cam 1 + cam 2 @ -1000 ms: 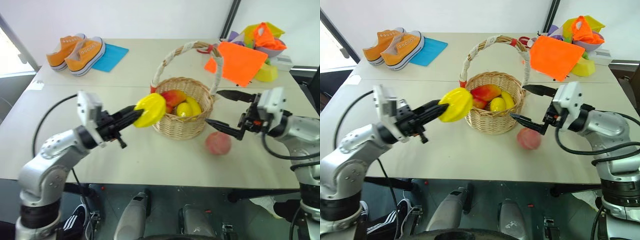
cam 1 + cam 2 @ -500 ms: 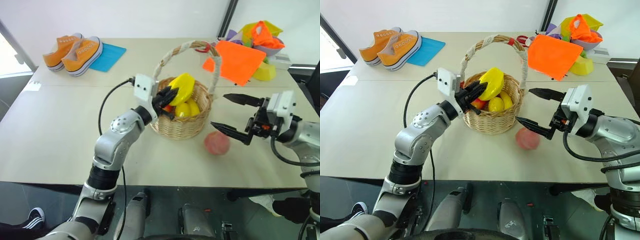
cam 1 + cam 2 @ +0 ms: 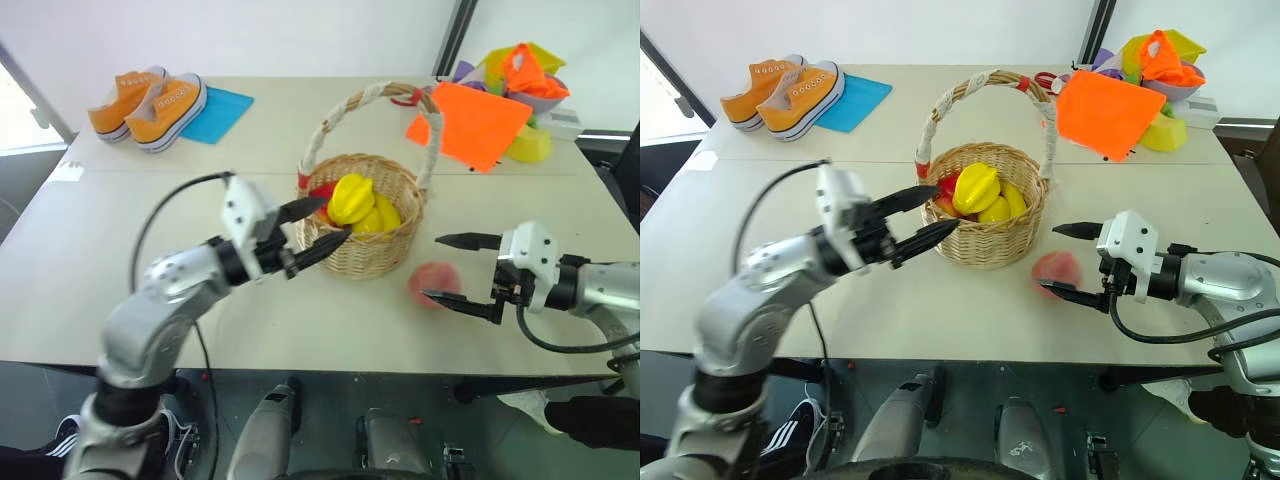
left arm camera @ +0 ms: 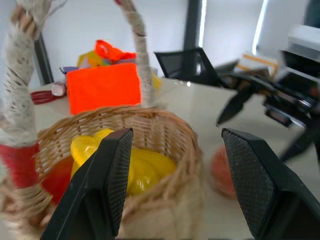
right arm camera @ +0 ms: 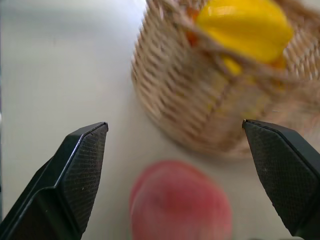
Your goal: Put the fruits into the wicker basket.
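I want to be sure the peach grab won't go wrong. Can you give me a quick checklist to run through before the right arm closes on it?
1. Star fruit is in the wicker basket: ok.
2. Left tool is open, empty and outside the basket rim: ok.
3. Peach lies on the table, apart from the basket: ok.
4. Right tool is open wide: ok.
5. Right tool's fingers bracket the peach on both sides: ok in the wrist view.
6. The fingers reach far enough along the peach for a firm grip: cannot tell.
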Tool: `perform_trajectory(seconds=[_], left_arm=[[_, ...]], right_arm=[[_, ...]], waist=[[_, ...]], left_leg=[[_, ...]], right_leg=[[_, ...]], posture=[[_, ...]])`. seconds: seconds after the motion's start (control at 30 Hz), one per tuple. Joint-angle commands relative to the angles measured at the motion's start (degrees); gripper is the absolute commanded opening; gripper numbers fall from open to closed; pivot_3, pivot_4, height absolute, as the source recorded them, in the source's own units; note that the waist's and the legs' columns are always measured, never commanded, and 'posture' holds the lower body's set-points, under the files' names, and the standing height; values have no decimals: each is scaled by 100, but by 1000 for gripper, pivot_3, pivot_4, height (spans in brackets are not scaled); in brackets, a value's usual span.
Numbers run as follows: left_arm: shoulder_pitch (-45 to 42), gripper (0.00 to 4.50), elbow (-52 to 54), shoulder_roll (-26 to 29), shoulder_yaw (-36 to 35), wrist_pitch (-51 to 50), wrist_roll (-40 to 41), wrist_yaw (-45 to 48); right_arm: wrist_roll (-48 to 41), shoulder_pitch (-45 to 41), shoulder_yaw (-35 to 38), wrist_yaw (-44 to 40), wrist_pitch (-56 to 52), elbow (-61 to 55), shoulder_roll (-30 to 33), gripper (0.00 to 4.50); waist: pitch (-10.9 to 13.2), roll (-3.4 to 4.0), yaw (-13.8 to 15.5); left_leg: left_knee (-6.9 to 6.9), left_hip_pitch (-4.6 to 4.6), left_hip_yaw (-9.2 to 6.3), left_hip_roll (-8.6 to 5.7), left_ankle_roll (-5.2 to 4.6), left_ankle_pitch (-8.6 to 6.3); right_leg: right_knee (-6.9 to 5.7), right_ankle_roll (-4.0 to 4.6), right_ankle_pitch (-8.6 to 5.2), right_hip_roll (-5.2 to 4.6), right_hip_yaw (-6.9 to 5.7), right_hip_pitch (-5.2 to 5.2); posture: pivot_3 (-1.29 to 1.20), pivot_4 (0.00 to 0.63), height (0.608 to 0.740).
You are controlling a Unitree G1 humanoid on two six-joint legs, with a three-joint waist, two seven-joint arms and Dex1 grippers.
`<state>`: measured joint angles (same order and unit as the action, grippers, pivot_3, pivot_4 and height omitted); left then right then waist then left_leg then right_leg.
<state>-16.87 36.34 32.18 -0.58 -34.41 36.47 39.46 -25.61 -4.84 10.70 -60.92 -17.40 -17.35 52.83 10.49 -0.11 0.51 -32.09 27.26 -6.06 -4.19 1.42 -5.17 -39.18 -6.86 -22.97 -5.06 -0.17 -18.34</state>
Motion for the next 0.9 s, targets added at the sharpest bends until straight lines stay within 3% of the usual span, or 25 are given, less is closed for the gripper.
perform_trajectory(seconds=[0.03,0.17,0.47,0.6,0.67,0.77,0.9], left_arm=[[619,3021,316,545,-462,352,202,818],[1456,3021,205,918,-743,1041,-44,1394],[1878,3021,-60,860,-562,1593,-354,1585],[1839,3108,-109,821,-558,1677,-374,1530],[1843,3108,-115,820,-545,1679,-376,1512],[1840,3108,-138,787,-587,1494,-148,1431],[1710,3108,-211,694,-670,1274,44,1184]], right_arm=[[258,-135,-64,-44,142,191,133,4500],[282,-3,-240,-150,-248,322,235,4500],[509,-248,-608,133,-610,616,-66,4500],[521,-239,-621,152,-582,663,-130,3297],[514,-210,-564,111,-560,649,-82,3107],[269,-192,-306,-60,-639,465,54,3107],[-1285,-745,392,-271,-1879,-192,235,3107]], waist=[[0,1,8],[2,3,45],[2,3,19],[1,3,20],[1,4,19],[1,4,24],[8,16,13]], left_leg=[[0,0,0,1,0,0],[6,1,-1,1,-1,-3],[6,5,3,-2,10,-13],[10,5,3,-1,1,-10],[10,5,3,-1,-1,-9],[10,5,3,-1,-1,-9],[9,10,3,-2,-4,-8]], right_leg=[[0,1,0,-1,1,-1],[9,18,-9,-13,3,-6],[19,27,-14,-30,2,-7],[19,26,-13,-29,2,-9],[19,25,-13,-29,1,-9],[19,25,-13,-29,1,-8],[19,24,-13,-31,2,-11]], posture=[[0,150,740],[0,150,740],[0,150,740],[0,150,740],[0,150,740],[0,150,740],[0,150,740]])
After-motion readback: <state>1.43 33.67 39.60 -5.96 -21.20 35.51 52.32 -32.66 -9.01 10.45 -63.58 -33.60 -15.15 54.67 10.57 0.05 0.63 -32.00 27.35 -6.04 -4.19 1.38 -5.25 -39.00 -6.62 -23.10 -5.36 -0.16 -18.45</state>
